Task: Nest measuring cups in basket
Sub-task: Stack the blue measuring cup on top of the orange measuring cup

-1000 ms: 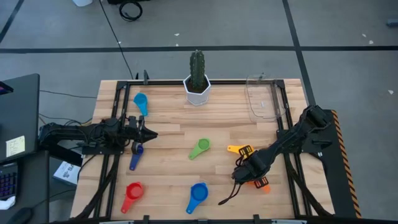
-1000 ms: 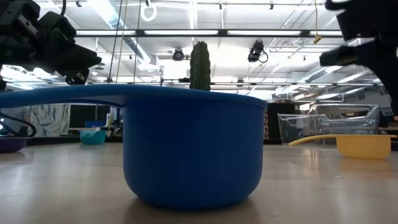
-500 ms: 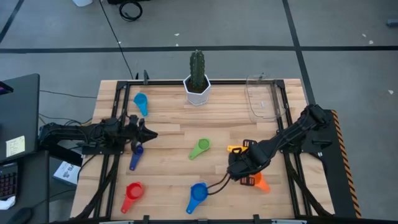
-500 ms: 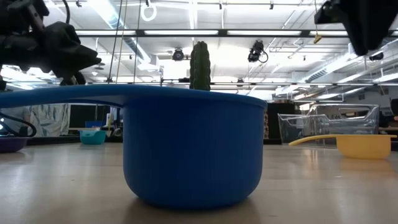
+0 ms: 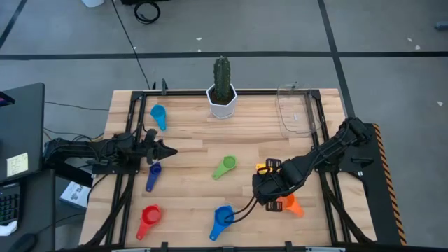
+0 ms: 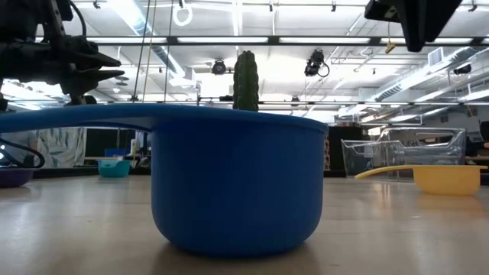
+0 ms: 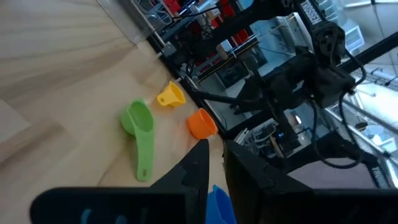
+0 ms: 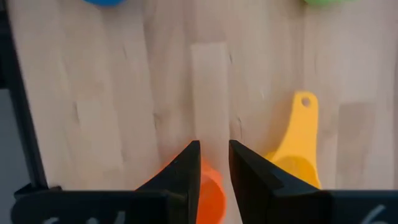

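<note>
Measuring cups lie apart on the wooden table: light blue (image 5: 158,115), purple (image 5: 152,173), red (image 5: 149,217), blue (image 5: 222,218), green (image 5: 225,166), yellow (image 5: 262,168) and orange (image 5: 290,204). The clear basket (image 5: 297,112) stands at the far right. My right gripper (image 8: 214,146) hangs well above the table and points down. It is over the spot between the orange cup (image 8: 210,193) and the yellow cup (image 8: 297,155). Its fingers are almost together and hold nothing. My left gripper (image 7: 216,146) waits level at the table's left edge, also nearly closed and empty.
A white pot with a green cactus (image 5: 222,87) stands at the far middle edge. Black frame rails (image 5: 318,140) run along the table's sides. A loose dark cable (image 5: 241,208) trails from my right gripper toward the blue cup. Bare wood lies in the middle.
My right gripper has risen from just over the orange cup and drifted a little toward the table's left, rolling as it went. The orange cup stays on the table. My left gripper has rolled about its own pointing line without leaving its place.
</note>
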